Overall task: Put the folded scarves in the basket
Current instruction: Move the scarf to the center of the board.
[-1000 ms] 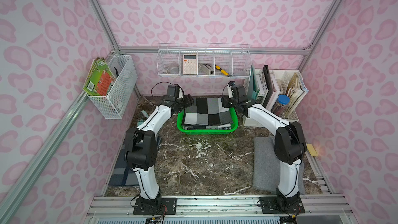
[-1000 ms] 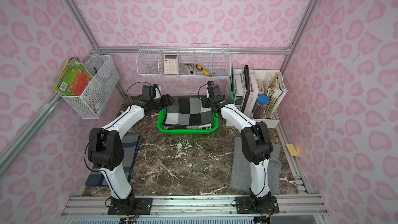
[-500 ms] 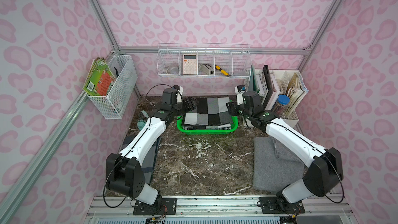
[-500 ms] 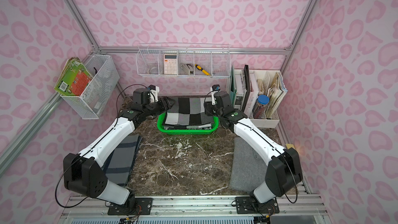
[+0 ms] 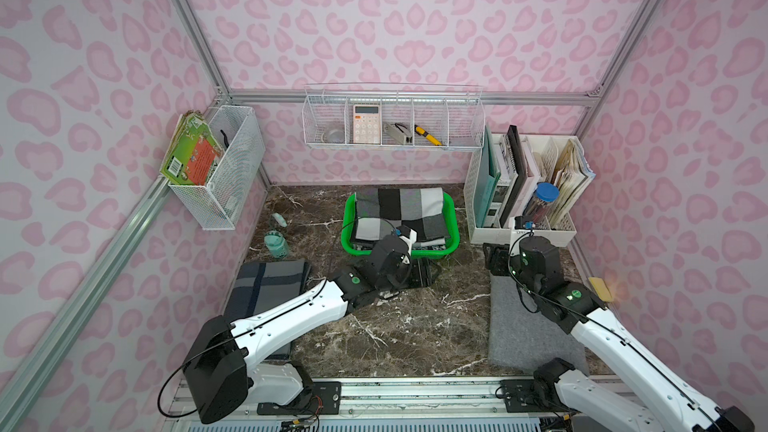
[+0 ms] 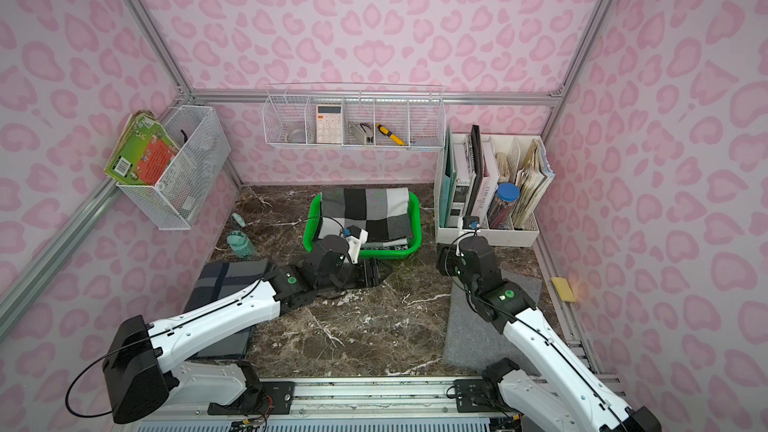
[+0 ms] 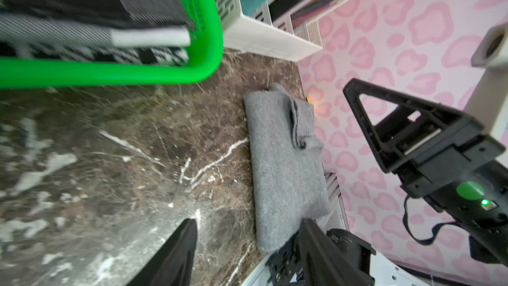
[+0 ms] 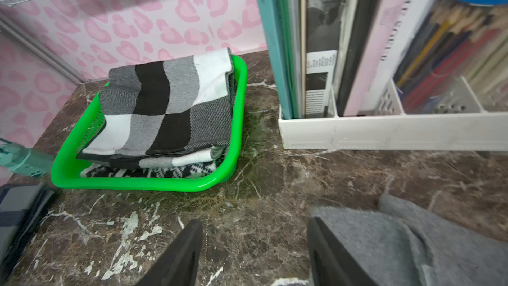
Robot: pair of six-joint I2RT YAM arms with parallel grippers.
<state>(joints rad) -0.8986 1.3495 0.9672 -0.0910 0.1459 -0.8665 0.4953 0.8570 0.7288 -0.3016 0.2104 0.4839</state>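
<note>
Pink leopard-spot walls point(image 5: 415, 14) in an aluminium frame point(image 5: 266, 98) enclose a dark brown marble tabletop point(image 5: 395, 326) veined white.

Both top views: high, looking down over whole surface point(image 5: 399, 326). Wrist views: low, close, sharing green basket point(image 8: 137, 184).

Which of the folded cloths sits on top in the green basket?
The black, white and grey checked scarf lies in the basket. The dark plaid cloth and the plain grey cloth lie outside it, on the table.
</note>
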